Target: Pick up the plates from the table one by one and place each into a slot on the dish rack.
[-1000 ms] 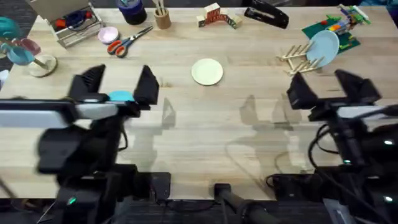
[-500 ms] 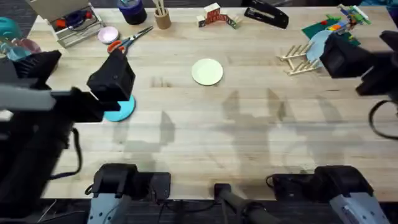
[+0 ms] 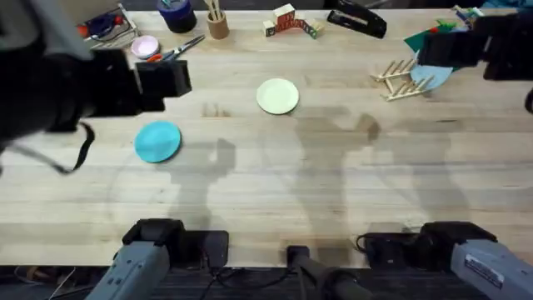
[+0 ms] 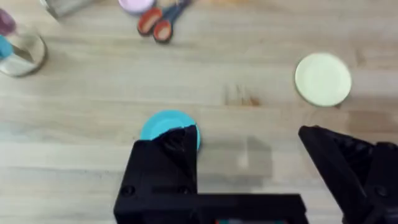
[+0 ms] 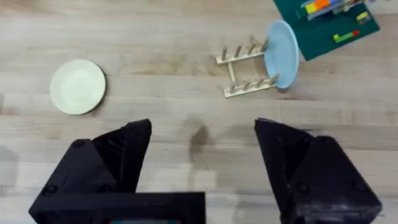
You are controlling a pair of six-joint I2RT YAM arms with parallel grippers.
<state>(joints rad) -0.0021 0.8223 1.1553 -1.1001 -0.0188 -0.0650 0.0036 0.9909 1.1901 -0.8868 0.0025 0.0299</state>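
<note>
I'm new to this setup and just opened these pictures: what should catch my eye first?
The teal plate and the cream-yellow plate lie flat on the wooden table, teal toward the left, cream nearer the middle. At the far right, the pale blue plate already stands on edge in the dish rack. The left gripper and right gripper both hang open above the table, holding nothing.

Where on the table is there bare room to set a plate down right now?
The wide near stretch of table, below the teal plate and cream plate, is bare. So is the strip between the cream plate and the dish rack. The far edge is crowded around the scissors and blocks.
</note>
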